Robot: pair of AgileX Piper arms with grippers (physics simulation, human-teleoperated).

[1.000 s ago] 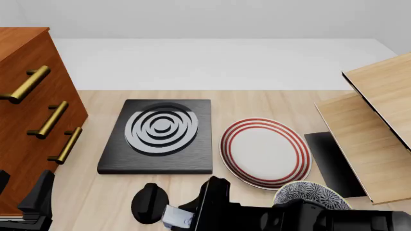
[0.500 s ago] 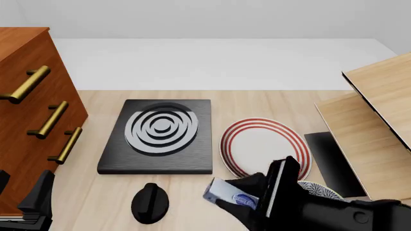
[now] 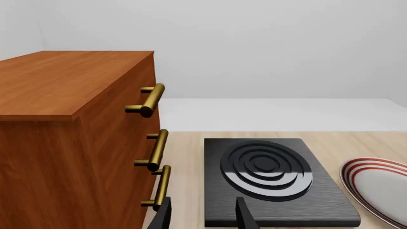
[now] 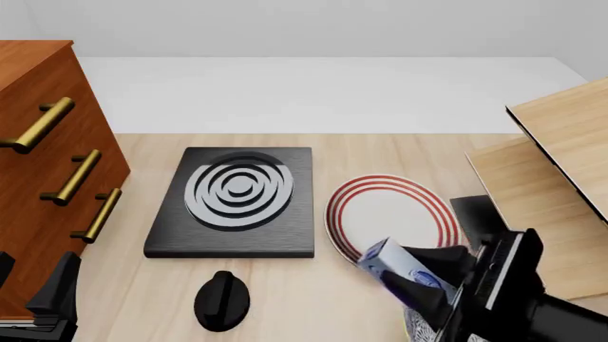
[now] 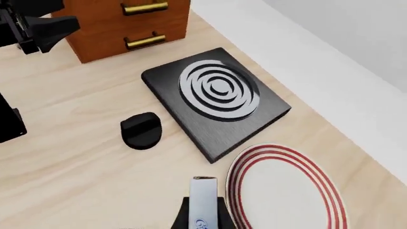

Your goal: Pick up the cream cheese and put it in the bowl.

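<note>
The right claw [image 4: 411, 274] pinches the cream cheese [image 4: 397, 267], seemingly a light, stiff box, by its flat faces beside the plate [image 4: 391, 222].

matt wooden table [image 4: 285, 285], brass handles [image 4: 71, 178]

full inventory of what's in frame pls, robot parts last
cream cheese: 1, silver-grey with blue print, held off the table at the plate's near edge
bowl: 1, grey-blue pattern, near right, mostly hidden by the right arm
plate: 1, white with red rings, centre right
stove plate: 1, black, centre
knob: 1, black, near the stove plate
drawer cabinet: 1, brown, brass handles, left
wooden panels: light wood, right
left claw: open, idle, near left
right claw: shut on the cream cheese
</note>
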